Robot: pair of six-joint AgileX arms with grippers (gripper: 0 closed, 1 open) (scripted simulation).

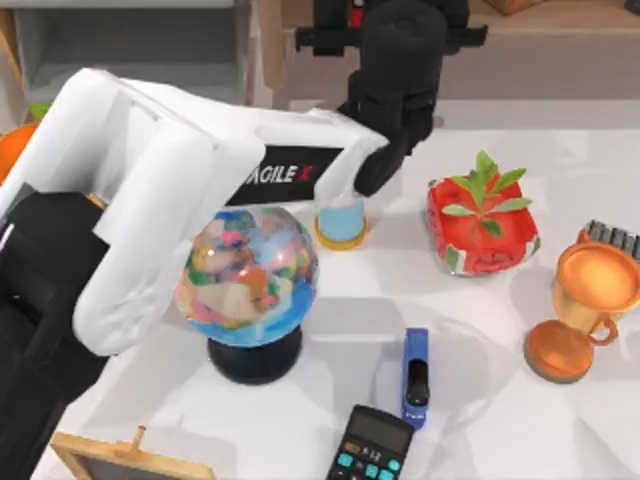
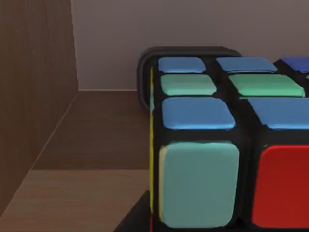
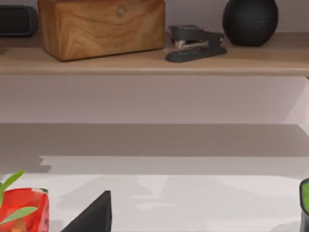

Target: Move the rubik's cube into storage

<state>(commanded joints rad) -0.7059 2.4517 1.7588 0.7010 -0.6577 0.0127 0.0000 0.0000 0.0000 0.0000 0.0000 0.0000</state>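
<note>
The rubik's cube (image 2: 198, 183) looms close in the left wrist view, showing blue, green, pale teal and red tiles in a black grid. It sits inside a wooden storage compartment with a brown side wall (image 2: 34, 96) and a plank floor (image 2: 87, 193). A dark rounded object stands behind the cube. From above, my left arm stretches across the table to the back shelf, and my left gripper (image 1: 390, 30) is there, shut on the cube. My right arm stays parked, its wrist camera facing the shelf.
On the white table stand a globe (image 1: 247, 275), a blue cylinder on a yellow base (image 1: 342, 222), a red planter box (image 1: 480, 225), a copper trophy (image 1: 585, 300), a blue stapler (image 1: 416, 378) and a calculator (image 1: 370, 448). The upper shelf holds a wooden box (image 3: 101, 26).
</note>
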